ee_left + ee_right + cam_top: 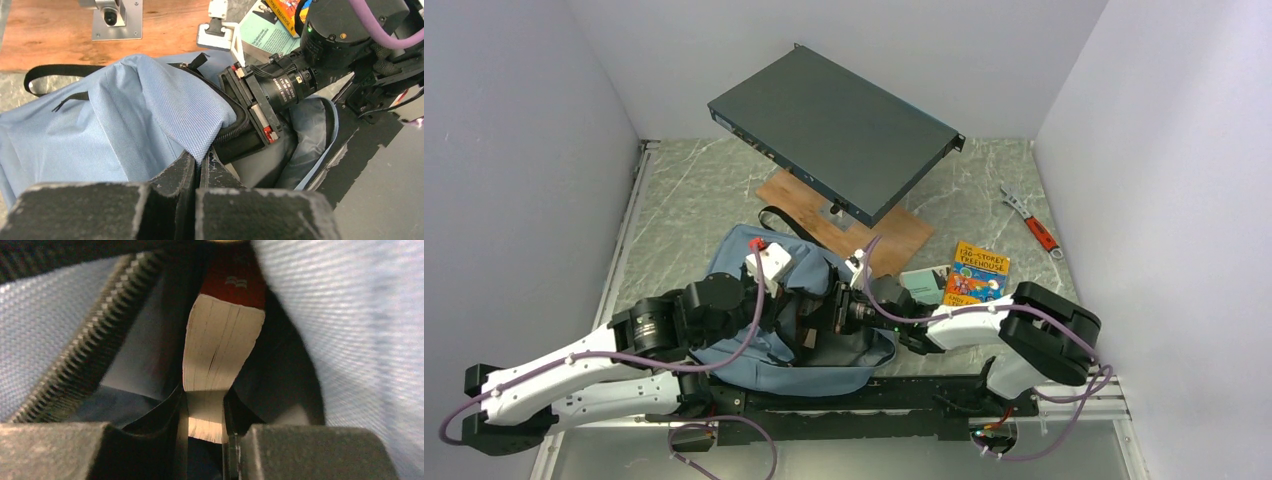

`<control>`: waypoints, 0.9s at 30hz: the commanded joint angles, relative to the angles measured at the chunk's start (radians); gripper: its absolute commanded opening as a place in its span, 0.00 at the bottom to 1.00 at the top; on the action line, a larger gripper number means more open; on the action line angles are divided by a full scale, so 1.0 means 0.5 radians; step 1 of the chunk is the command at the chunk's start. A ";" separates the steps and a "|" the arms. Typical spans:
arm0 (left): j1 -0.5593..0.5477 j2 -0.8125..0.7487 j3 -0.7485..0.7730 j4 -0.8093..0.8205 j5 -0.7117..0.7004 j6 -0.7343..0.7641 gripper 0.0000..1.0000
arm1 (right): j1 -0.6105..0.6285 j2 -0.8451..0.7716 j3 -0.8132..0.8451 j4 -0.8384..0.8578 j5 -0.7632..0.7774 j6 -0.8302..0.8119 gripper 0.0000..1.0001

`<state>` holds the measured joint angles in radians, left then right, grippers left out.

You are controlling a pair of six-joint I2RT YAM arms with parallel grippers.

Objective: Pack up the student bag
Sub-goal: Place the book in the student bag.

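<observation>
1. Left gripper (200, 162) is clenched tight on the student bag (125, 115), pinching its rim and holding the blue flap up.
2. The bag lies between both arms, mouth gaping, just before the wooden board (904, 240).
3. Right gripper (206, 420), inside that mouth, grasps a book (222, 340) by its pages; the cover seems red in the dim light.
4. Further right, a colourful book (977, 272) lies flat outside the bag.

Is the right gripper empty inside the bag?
No: the right gripper holds a red-covered book by its pages inside the student bag.

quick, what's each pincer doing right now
left pincer: shut on the rim of the soft light blue-grey fabric backpack
right pincer: shut on a red-covered paper book inside the backpack
</observation>
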<state>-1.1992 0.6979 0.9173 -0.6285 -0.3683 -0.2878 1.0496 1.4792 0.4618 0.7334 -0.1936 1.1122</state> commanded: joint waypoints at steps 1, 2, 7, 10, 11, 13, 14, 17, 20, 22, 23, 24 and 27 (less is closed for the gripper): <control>-0.008 0.060 0.113 0.253 0.064 0.261 0.00 | 0.018 0.056 0.169 0.228 -0.278 0.006 0.00; -0.007 0.080 0.122 0.269 0.089 0.282 0.00 | 0.022 0.119 0.208 0.292 -0.313 0.030 0.00; -0.007 0.171 0.160 0.319 0.335 0.295 0.00 | 0.022 0.503 0.379 0.505 -0.265 0.112 0.00; -0.007 0.165 0.143 0.312 0.342 0.254 0.00 | -0.003 0.580 0.317 0.523 -0.052 0.146 0.07; -0.007 0.152 0.125 0.304 0.313 0.240 0.00 | -0.010 0.557 0.288 0.515 0.007 0.140 0.11; -0.007 0.114 0.064 0.299 0.227 0.220 0.00 | -0.019 0.463 0.261 0.389 0.105 0.087 0.23; -0.007 0.097 0.044 0.287 0.174 0.211 0.00 | -0.019 0.416 0.270 0.290 0.141 0.043 0.30; -0.006 0.045 0.006 0.230 -0.007 0.176 0.00 | -0.019 0.262 0.285 -0.025 0.231 -0.060 0.50; -0.004 0.009 -0.036 0.190 -0.223 0.129 0.00 | -0.019 0.112 0.280 -0.344 0.316 -0.104 0.70; -0.004 -0.013 -0.073 0.183 -0.342 0.097 0.00 | -0.019 0.009 0.250 -0.461 0.341 -0.134 0.80; -0.004 -0.024 -0.089 0.187 -0.373 0.083 0.00 | -0.019 -0.039 0.244 -0.523 0.348 -0.149 0.82; -0.004 -0.034 -0.105 0.196 -0.391 0.082 0.00 | -0.019 -0.083 0.255 -0.595 0.350 -0.178 0.85; -0.004 -0.040 -0.133 0.210 -0.451 0.065 0.00 | -0.019 -0.171 0.305 -0.820 0.327 -0.248 0.88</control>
<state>-1.1992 0.6918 0.8593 -0.5858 -0.4763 -0.2321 1.0485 1.4712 0.5838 0.4496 -0.0780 1.0542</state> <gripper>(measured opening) 0.036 0.870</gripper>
